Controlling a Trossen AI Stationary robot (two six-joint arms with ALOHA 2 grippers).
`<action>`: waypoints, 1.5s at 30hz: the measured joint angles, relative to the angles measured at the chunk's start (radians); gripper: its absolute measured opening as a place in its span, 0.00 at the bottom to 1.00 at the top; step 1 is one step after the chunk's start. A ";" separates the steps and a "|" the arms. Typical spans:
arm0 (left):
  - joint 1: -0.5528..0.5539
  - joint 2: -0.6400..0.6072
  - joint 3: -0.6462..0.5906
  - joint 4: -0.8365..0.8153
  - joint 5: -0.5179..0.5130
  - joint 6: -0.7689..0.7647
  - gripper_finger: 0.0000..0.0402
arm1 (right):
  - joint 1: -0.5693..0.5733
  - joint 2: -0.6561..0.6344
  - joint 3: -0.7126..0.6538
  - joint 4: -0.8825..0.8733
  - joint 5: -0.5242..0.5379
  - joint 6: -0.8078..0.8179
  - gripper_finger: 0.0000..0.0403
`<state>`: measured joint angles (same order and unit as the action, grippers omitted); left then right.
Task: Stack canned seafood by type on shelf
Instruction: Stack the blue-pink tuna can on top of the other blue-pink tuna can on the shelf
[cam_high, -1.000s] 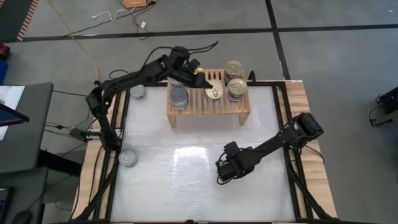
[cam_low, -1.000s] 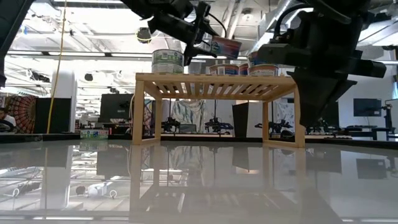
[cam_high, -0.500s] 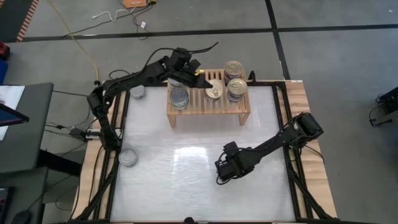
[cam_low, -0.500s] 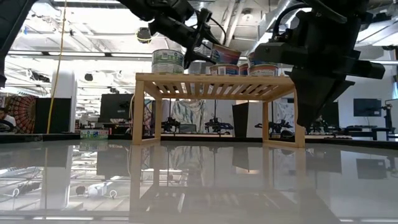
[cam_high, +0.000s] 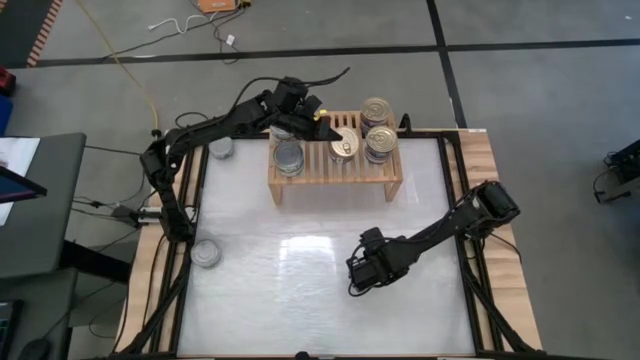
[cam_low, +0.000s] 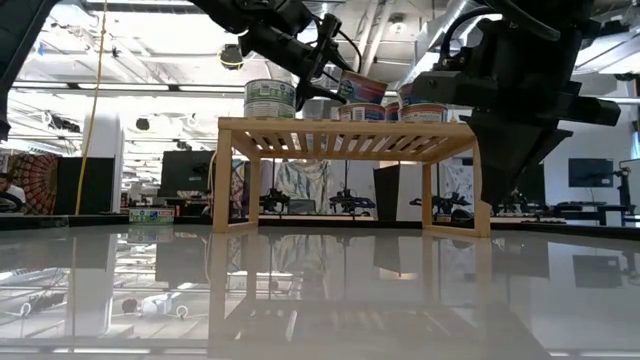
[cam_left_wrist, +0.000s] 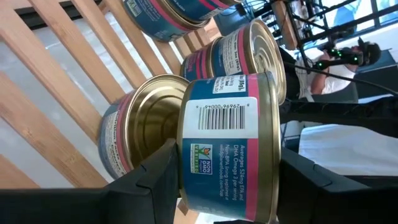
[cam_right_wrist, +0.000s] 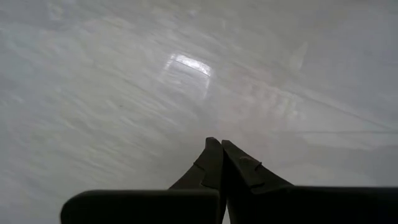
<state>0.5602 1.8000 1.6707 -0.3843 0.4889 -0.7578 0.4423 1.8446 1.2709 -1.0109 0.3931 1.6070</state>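
Note:
The light-wood shelf (cam_high: 312, 168) stands at the table's far side. On it are a silver-topped tin (cam_high: 288, 155), a gold-topped tin (cam_high: 343, 148) and two stacks of tins (cam_high: 378, 128) at its right. My left gripper (cam_high: 316, 123) hovers over the shelf's far edge, shut on a blue-and-pink labelled tin (cam_left_wrist: 227, 124). That tin hangs just above the gold-topped tin (cam_left_wrist: 149, 115). My right gripper (cam_high: 352, 290) is shut above the bare table, right of centre. My left gripper pinches the tin's flat ends between its two fingers, one on each opposite side. The fingers (cam_left_wrist: 158, 177) reach in from the table's far left, slanting down. The tin (cam_low: 360, 87) is tilted and lifted; whether its lower rim touches the gold-topped tin I cannot tell.
One loose tin (cam_high: 205, 253) lies on the table near its left edge and another (cam_high: 221, 148) sits left of the shelf, beyond the frame. The white table top (cam_high: 300, 300) spreads in front of the shelf. Shelf legs (cam_low: 222, 175) stand on the table.
My left gripper has come down a little with the tin, bringing it from higher above the shelf to just over the gold-topped tin. The tin has stayed tilted in the hold.

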 joint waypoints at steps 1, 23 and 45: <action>0.000 0.000 0.000 0.000 0.000 0.000 0.48 | 0.000 0.000 0.000 0.000 0.000 0.000 0.07; 0.000 0.002 -0.002 -0.001 -0.018 0.040 0.79 | 0.000 0.000 0.000 0.009 0.000 0.000 0.07; -0.009 0.002 -0.002 0.055 -0.035 0.163 0.80 | 0.000 0.001 0.000 0.018 0.000 -0.001 0.07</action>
<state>0.5512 1.8019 1.6691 -0.3297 0.4541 -0.5952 0.4423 1.8454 1.2709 -0.9932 0.3931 1.6062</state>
